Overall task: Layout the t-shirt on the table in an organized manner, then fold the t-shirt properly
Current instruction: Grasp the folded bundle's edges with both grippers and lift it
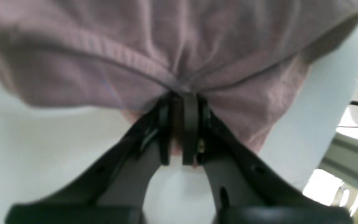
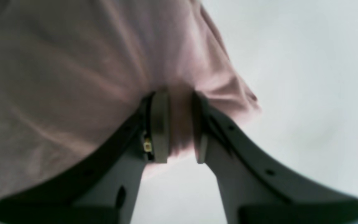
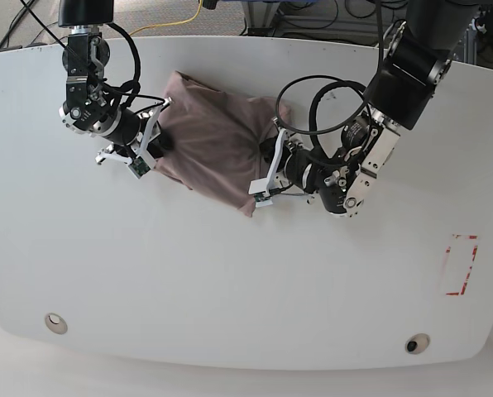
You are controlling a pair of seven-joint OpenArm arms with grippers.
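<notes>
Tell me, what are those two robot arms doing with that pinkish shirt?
Each arm is pinching one side of the t-shirt. The left gripper and the right gripper are both shut on the cloth. The shirt is bunched up on the white table, not spread flat, and no neat fold shows.

Up close, the left pincer (image 1: 180, 130) has its two dark fingers (image 1: 190, 130) pressed nearly together, with a bunch of the mauve t-shirt (image 1: 154, 53) pinched between them. The fabric gathers into creases that fan out from the pinch, and a ribbed band (image 1: 113, 53) runs slantwise across it toward the fingers. Cloth fills the upper part of the view, soft and blurred. Beneath and beside it lies the glossy white worktop (image 1: 36, 149), its edge showing at the right.
</notes>
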